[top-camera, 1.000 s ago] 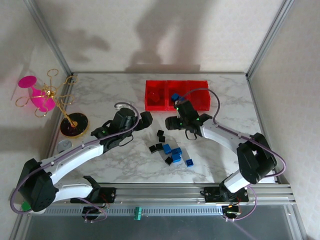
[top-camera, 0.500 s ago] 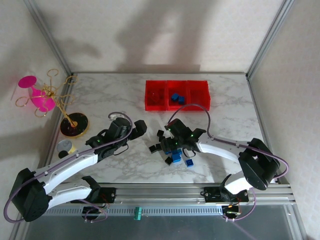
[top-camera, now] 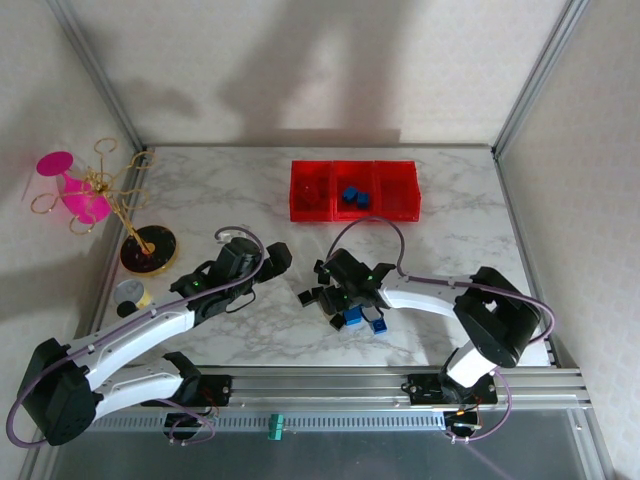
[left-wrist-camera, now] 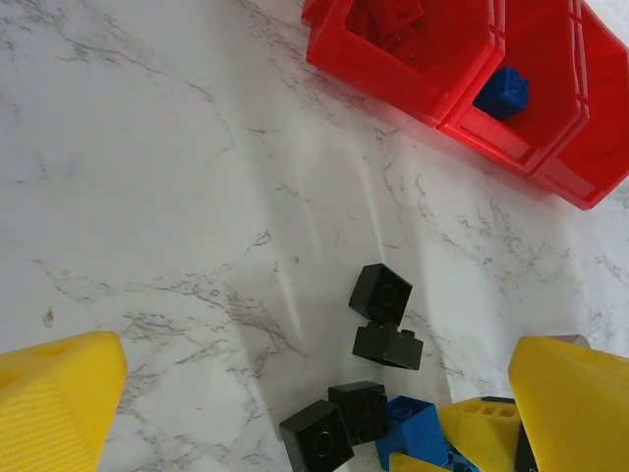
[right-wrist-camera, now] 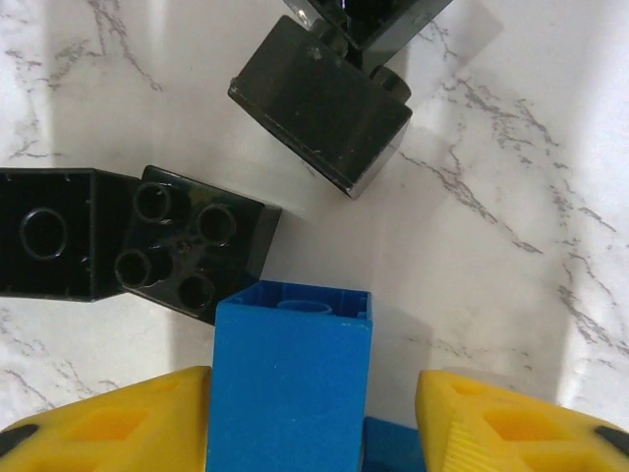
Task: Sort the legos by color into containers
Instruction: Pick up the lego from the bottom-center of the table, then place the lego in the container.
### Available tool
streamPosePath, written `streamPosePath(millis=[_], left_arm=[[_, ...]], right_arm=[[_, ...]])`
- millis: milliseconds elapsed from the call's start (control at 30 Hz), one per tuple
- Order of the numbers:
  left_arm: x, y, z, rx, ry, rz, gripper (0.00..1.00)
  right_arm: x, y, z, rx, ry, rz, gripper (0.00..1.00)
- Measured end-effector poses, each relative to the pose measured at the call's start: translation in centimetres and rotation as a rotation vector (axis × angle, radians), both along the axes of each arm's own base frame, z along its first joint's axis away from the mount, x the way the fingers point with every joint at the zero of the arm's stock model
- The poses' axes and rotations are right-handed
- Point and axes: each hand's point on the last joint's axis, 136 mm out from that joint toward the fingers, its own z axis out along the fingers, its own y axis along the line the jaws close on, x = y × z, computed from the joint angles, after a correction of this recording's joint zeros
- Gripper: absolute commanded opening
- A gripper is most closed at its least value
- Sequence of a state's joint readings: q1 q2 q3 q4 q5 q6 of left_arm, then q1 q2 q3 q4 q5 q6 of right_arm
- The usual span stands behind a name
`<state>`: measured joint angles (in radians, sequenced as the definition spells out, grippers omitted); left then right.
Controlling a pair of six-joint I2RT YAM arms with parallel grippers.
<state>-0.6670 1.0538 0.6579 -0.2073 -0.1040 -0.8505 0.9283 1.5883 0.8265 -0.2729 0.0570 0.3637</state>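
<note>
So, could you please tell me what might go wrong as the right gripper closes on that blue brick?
The blue brick sits off-centre in the open right gripper, against one finger with a gap at the other, so closing may twist it. The studded black brick lies close against its corner and could be dragged along. The open left gripper hovers near the same pile, so the arms may crowd each other.

Overhead view from behind, wrist views downward, right closest, sharing black legos [left-wrist-camera: 381, 292]
</note>
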Motion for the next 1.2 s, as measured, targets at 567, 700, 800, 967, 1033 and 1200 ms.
streamPosePath(millis=[567,700,800,967,1033,1200], left_arm=[[0.0,0.2,0.0,0.009,0.005,0.004,1.00],[0.3,0.0,1.0,0.006,-0.017,0.006,1.00],[0.8,-0.2,2.0,0.000,-0.039,0.005,0.99],[1.8,-0.9,3.7,-0.003,-0.072,-0.003,1.00],[2.2,-1.2,4.2,-0.004,-0.082,-0.008,1.00],[3.4,-2.2,4.8,0.014,-0.095,-0.023,1.00]], right_arm=[[1.1,0.5,1.0,0.015,-0.025,-0.046,0.32],[2.6,0.5,2.7,0.050,-0.044,-0.087,0.32],[4.6,0.1,4.5,0.087,-0.071,-0.139,0.32],[8.7,-0.8,7.7,0.144,-0.129,-0.232,0.32],[10.5,-1.2,9.1,0.160,-0.163,-0.270,0.33],[16.2,-3.0,11.5,0.190,-0.247,-0.388,0.33]])
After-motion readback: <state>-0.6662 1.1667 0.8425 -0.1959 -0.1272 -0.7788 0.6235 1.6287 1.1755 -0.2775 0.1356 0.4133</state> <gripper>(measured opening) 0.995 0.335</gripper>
